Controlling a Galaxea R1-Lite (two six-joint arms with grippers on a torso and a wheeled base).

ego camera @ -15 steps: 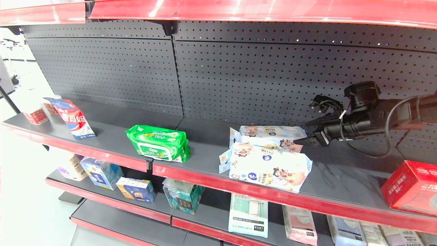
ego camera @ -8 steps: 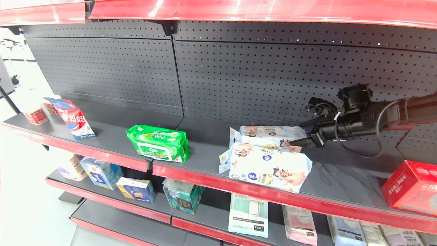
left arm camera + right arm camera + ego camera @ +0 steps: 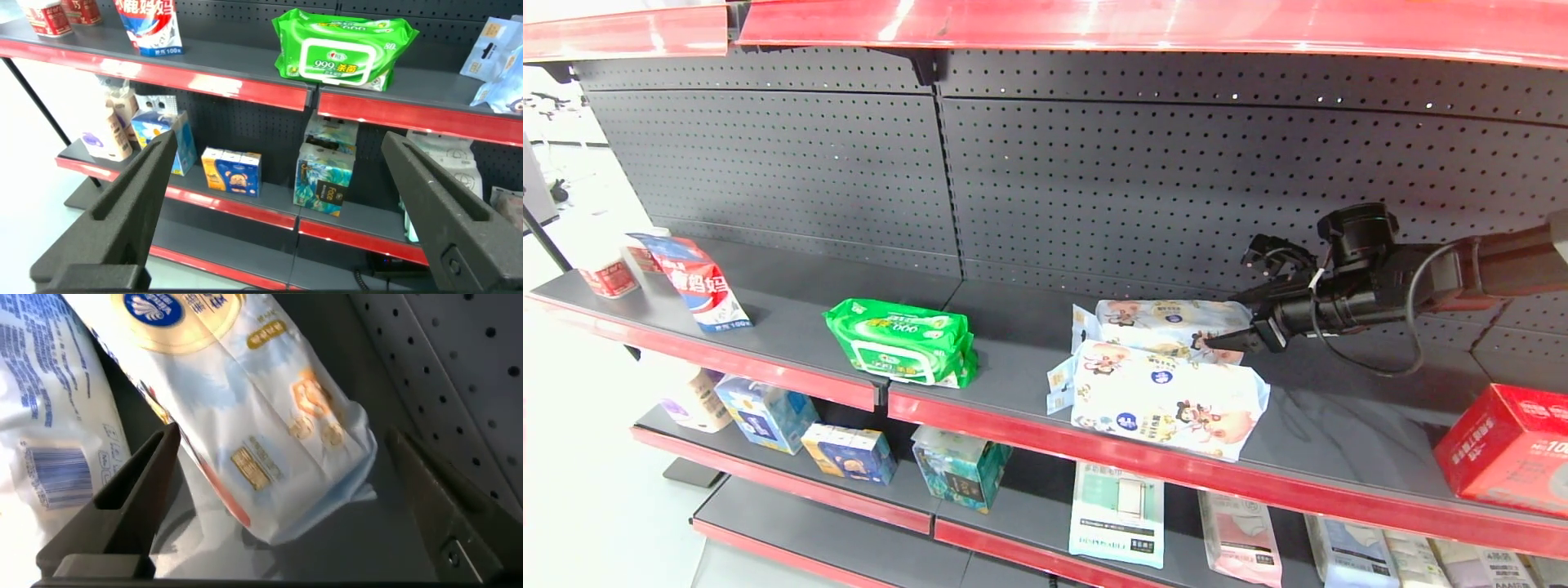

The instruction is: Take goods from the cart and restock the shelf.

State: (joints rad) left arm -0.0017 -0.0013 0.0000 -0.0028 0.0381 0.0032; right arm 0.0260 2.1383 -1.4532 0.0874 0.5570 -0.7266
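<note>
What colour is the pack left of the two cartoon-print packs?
The green pack is bright green with a white label; clearest in the left wrist view.

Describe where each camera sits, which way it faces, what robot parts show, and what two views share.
Head view: on the head, looking down at the shelf; right arm and open right end effector show.
Left wrist view: low before the shelf, facing its front edges; open left end effector shows.
Right wrist view: above the shelf, close on the rear white pack; right end effector shows.
Shared: head and left wrist views show the green pack.
</note>
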